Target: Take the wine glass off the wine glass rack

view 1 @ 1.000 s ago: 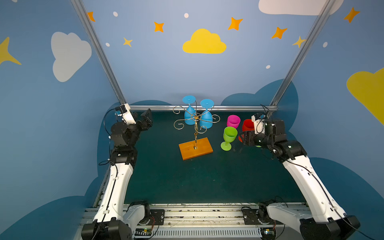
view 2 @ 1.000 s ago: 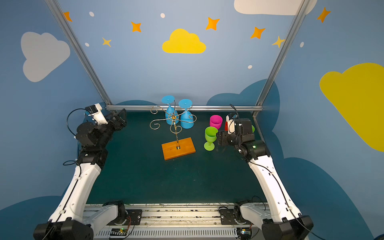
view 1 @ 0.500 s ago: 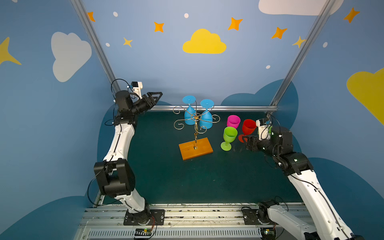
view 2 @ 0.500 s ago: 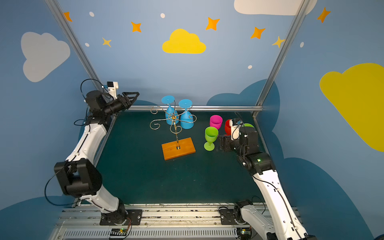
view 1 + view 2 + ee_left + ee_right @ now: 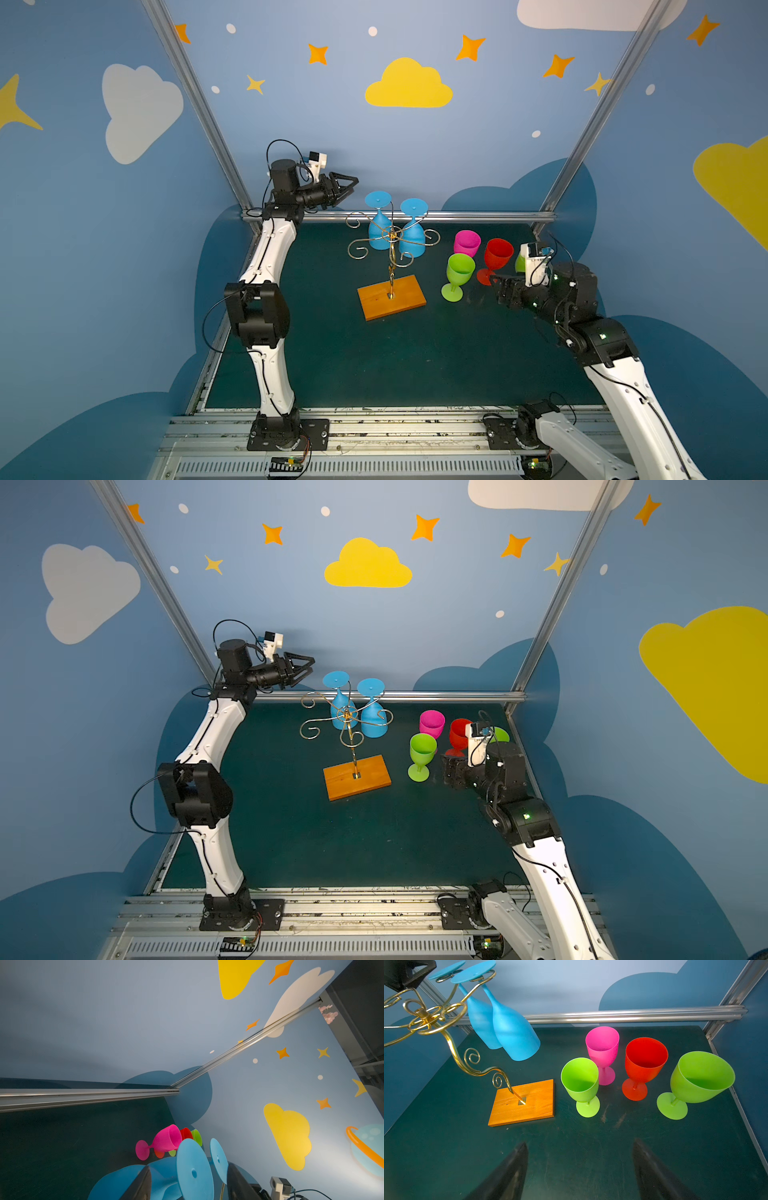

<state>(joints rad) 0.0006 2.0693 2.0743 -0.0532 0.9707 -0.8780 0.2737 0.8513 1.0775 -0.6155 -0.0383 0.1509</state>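
Left gripper near wine glass

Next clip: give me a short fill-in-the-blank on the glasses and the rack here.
The wine glass rack carries ___ blue wine glasses, hung foot up. Upright on the table stand a pink wine glass, a red wine glass and ___ green wine glasses. The upright glass nearest the rack's wooden base is ___.
Missing words: two; two; green.
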